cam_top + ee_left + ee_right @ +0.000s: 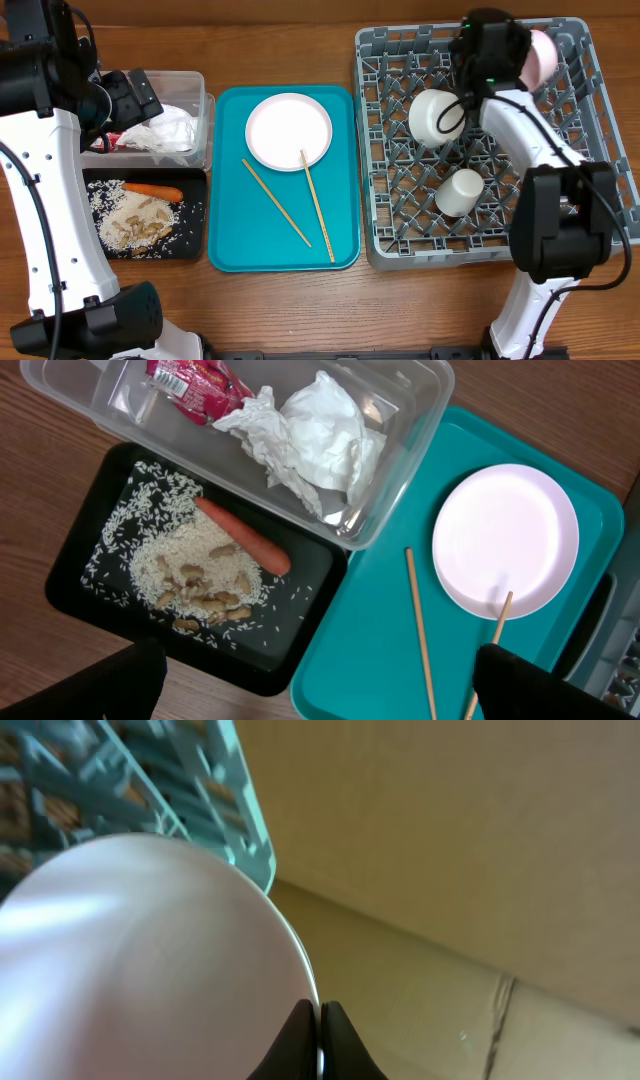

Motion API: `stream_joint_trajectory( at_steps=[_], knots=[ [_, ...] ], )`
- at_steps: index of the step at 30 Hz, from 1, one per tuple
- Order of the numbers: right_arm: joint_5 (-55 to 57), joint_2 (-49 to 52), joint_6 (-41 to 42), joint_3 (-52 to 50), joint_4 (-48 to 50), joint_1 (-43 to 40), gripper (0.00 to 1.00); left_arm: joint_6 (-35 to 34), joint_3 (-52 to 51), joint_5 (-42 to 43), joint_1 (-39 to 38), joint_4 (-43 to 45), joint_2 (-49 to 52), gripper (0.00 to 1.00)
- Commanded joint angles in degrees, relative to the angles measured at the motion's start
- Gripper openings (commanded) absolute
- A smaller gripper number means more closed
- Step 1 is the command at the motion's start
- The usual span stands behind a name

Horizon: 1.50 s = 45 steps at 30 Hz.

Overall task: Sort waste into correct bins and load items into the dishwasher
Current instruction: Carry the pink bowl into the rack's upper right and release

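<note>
My right gripper (320, 1012) is shut on the rim of a pale pink bowl (150, 950), held on edge over the far right corner of the grey dishwasher rack (400, 215). A white bowl (436, 117) and a white cup (460, 192) sit in the rack. A white plate (288, 131) and two chopsticks (317, 205) lie on the teal tray (230, 240). My left gripper (320, 695) hangs open and empty above the clear tub (420, 420), which holds crumpled paper (315, 435) and a red wrapper (190, 378). The carrot (245, 538) and rice with scraps (195, 575) lie in the black tray (310, 630).
Bare wooden table shows in front of the trays and along the left edge. My right arm's white links (530, 130) reach over the rack's right side. A beige wall fills the right wrist view behind the bowl.
</note>
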Motion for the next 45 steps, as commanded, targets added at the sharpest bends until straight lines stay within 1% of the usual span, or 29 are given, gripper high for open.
stream_joint_trajectory(
  at_steps=[1,4,6,7,12,14,16,17,19,21,24,26,28,29,31,36,41,45],
  knots=[
    [0.55,0.15,-0.59,1.25,-0.76,2.1,0.04,-0.55,-0.11,-0.13,-0.04,-0.11,0.09,1.0],
    [0.55,0.17,2.25,1.22,-1.7,3.28,0.04,-0.55,-0.11,-0.13,-0.04,-0.11,0.09,1.0],
    [0.59,0.17,2.43,1.22,-2.21,3.85,0.04,-0.55,-0.11,-0.13,-0.04,-0.09,0.09,1.0],
    [0.57,0.17,2.51,1.22,-2.45,4.09,0.08,-0.55,-0.11,-0.13,-0.04,-0.11,0.09,1.0],
    [0.46,0.17,5.01,1.22,-2.64,5.92,0.12,-0.55,-0.11,-0.13,-0.04,-0.11,0.09,1.0],
    [0.15,0.17,7.26,1.22,-2.64,6.67,0.2,-0.55,-0.11,-0.13,-0.04,-0.11,0.09,1.0],
    [0.17,0.17,9.92,1.22,-2.64,7.41,0.32,-0.55,-0.11,-0.13,-0.04,-0.11,0.09,1.0],
    [0.15,0.17,11.67,1.22,-2.64,7.8,0.47,-0.55,-0.11,-0.13,-0.04,-0.11,0.09,1.0],
    [0.17,0.17,13.94,1.22,-2.64,8.28,0.51,-0.55,-0.11,-0.13,-0.04,-0.11,0.09,1.0],
    [0.17,0.17,16.06,1.25,-2.62,8.72,0.65,-0.55,-0.11,-0.13,-0.04,-0.11,0.09,1.0],
    [0.17,0.17,17.77,1.25,-2.6,9.53,0.7,-0.55,-0.11,-0.13,-0.04,-0.11,0.09,1.0],
    [0.22,0.09,17.92,1.25,-2.38,10.08,0.71,-0.55,-0.11,-0.13,-0.04,-0.11,0.09,1.0],
    [0.35,-0.35,20.7,1.25,-1.7,10.43,0.73,-0.55,-0.11,-0.13,-0.04,-0.11,0.09,1.0],
    [0.33,-0.79,23.43,1.25,-1.31,10.51,0.76,-0.55,-0.11,-0.13,-0.04,-0.11,0.09,1.0],
    [0.26,-1.95,28.46,1.25,-0.85,10.51,0.78,-0.55,-0.11,-0.13,-0.04,-0.11,0.09,1.0],
    [-3.19,-7.39,43.43,1.25,-2.6,11.19,0.77,-0.55,-0.11,-0.13,-0.04,-0.11,0.09,1.0],
    [-15.93,-13.46,56.11,1.25,-13.75,14.99,0.76,-0.55,-0.11,-0.13,-0.04,-0.09,0.09,1.0],
    [-29.73,-16.17,74.31,1.25,-22.34,20.44,0.77,-0.55,-0.11,-0.13,-0.04,-0.11,0.09,1.0]
  ],
)
